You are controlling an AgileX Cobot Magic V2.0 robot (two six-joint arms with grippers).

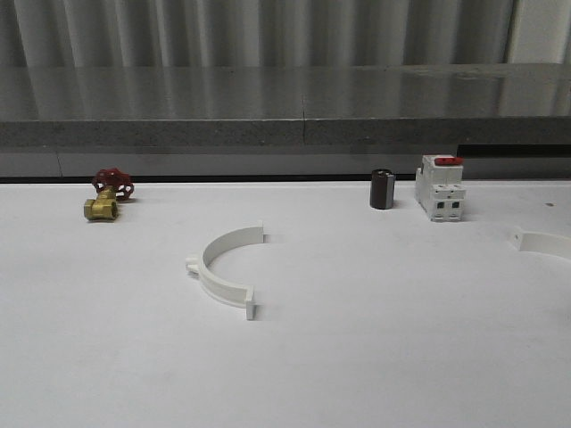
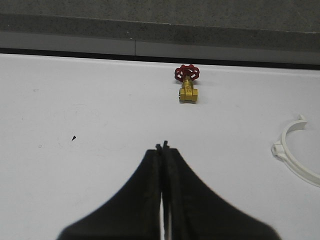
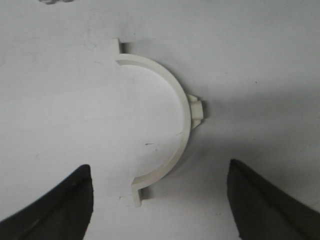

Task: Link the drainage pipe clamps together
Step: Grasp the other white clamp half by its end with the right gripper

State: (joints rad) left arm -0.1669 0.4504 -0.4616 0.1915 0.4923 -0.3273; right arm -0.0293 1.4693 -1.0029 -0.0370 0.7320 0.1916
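Clamp halves lie apart on the white table (image 1: 357, 357): one clamp half (image 1: 225, 267) near centre, the other clamp half (image 3: 165, 125) apparently at the right edge, beneath the right gripper (image 3: 160, 200), whose jaws are spread wide, poised to straddle it. Left gripper (image 2: 163, 147) is closed, empty, aimed toward the far brass valve (image 2: 188, 86)

The second clamp half (image 1: 542, 242) is cut off by the front view's right edge; the breaker (image 3: 54, 1) is cropped in the right wrist view.
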